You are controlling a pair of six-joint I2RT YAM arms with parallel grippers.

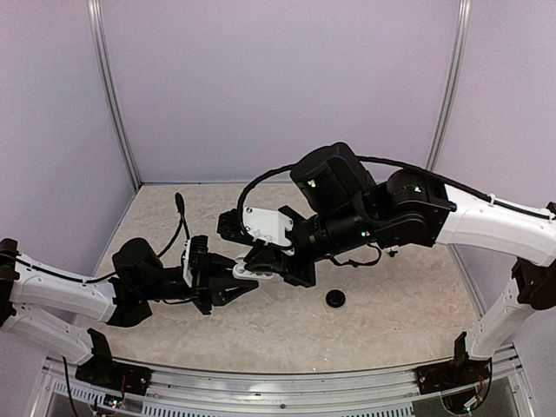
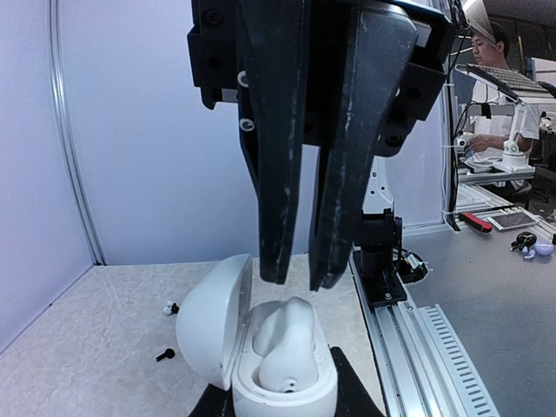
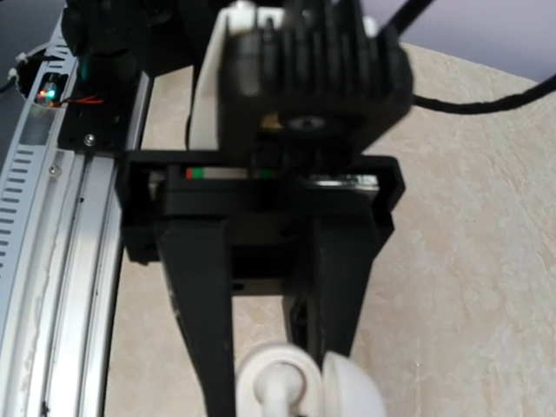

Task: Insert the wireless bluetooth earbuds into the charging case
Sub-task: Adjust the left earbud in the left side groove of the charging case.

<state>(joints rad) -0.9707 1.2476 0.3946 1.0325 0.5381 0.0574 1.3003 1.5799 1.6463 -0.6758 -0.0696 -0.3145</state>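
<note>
**Figure: both arms at the charging case; every position is given relative to the case.**

**(a) Case.** I find the charging case (image 2: 300,395) at the tip of the left arm. The left gripper (image 1: 236,280) has its fingers (image 3: 204,321) spread to the width of the case base. They press on the base from its two opposite sides, so the case is clamped between them. The lid (image 2: 213,317) is swung open and stands roughly upright at one side of the base.

**(b) Contents.** One earbud (image 2: 282,343) stands in the base. Its rounded upper part rises above the rim, and a small dark opening shows low on its face. I cannot tell whether it is fully seated in its socket.

**(c) Right tool.** The right gripper (image 2: 301,280) hangs directly above the case, pointing down at a slant. Its two black fingers are barely parted, with only a narrow slit between them, and I see nothing held in that slit. In the left wrist view the tips end just above the earbud, with a thin gap below them.

**(d) Surroundings.**
- A second earbud (image 2: 169,307) lies on the table (image 1: 391,321), beyond the lid side of the case and apart from it.
- A small black piece (image 2: 163,354) lies on the same side, nearer the case.
- In the top view a black round disc (image 1: 335,298) rests on the table, well apart from the case, towards the right arm's base.
</note>
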